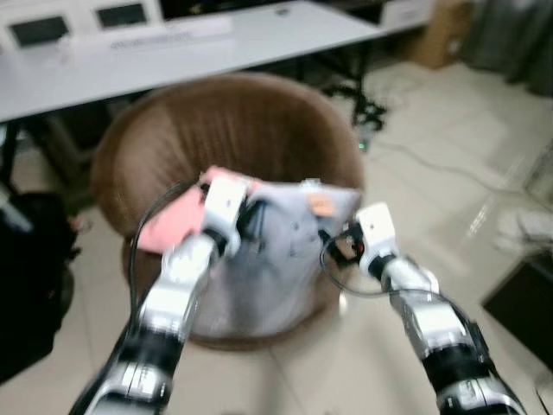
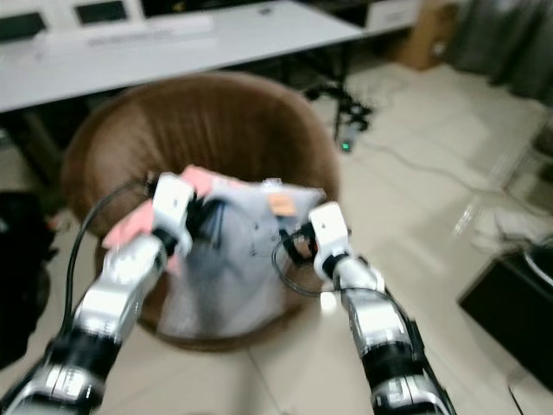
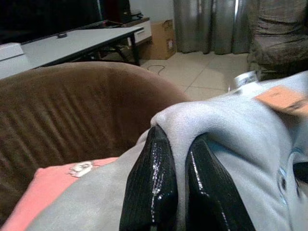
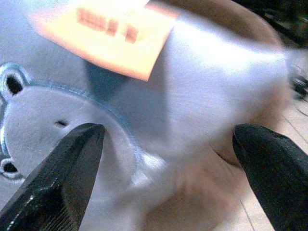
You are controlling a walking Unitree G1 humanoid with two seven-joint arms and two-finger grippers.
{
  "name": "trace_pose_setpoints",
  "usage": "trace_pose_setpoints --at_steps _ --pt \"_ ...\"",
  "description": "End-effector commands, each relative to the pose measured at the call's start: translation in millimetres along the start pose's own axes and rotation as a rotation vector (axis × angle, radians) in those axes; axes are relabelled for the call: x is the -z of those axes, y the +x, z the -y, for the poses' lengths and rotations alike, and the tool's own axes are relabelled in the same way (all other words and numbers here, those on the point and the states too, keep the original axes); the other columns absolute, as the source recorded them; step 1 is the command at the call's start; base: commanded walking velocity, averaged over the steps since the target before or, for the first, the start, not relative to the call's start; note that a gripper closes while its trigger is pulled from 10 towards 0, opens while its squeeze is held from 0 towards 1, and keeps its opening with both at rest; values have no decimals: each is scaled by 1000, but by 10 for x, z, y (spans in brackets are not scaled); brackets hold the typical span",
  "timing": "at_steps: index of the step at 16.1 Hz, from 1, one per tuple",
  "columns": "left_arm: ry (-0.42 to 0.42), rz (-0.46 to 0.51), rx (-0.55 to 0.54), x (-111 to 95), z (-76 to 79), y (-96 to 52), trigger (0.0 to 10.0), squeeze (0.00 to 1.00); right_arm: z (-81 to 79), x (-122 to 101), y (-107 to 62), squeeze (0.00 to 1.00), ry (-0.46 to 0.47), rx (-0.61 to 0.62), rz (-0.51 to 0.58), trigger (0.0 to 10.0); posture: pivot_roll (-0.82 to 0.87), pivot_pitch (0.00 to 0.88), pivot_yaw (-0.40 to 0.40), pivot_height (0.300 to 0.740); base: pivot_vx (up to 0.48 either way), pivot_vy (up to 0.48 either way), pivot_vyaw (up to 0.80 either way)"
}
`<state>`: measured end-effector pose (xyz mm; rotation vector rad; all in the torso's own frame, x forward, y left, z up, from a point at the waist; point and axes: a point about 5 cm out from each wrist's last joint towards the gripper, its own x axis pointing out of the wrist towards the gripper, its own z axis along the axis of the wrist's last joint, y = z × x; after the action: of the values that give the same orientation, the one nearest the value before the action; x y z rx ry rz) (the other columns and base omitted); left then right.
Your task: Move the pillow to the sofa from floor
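Pillow (image 1: 276,259) held up at the round brown sofa (image 1: 225,130).
My left gripper (image 3: 179,185) is pinching a pillow fold; my right gripper (image 4: 166,173) is reaching in with fingers spread wide, holding nothing.

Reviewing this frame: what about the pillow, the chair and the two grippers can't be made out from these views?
- Orange tag on the grey pillow: print unreadable, right wrist view blurred.
- Seat of the brown round chair: hidden under the pillow in the eye views.
- Pink item: mostly covered by the pillow and left gripper.
- Right gripper: contact with the pillow unclear; fingers spread, picture smeared.
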<state>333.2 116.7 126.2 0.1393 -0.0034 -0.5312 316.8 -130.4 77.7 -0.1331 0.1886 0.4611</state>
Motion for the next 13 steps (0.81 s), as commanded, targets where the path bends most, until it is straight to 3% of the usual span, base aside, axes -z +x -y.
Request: trace_pose_setpoints --at_steps 1,7,12,13 --pt "8 47 7 -117 -59 73 10000 0 -94 -23 3 0 -18 -76 9 10000 59 0 54 740 480 0 0" --pt "44 12 27 -221 -146 388 10000 0 -44 47 -104 0 -78 -110 -36 10000 23 0 53 740 480 0 0" --pt "56 -96 -15 -95 -189 470 10000 0 -98 76 -209 0 -109 -148 -57 10000 -28 0 53 740 455 0 0" --pt "60 -106 -22 -81 -194 470 10000 0 -101 78 -220 0 -109 -150 -58 10000 -28 0 53 740 0 0 0"
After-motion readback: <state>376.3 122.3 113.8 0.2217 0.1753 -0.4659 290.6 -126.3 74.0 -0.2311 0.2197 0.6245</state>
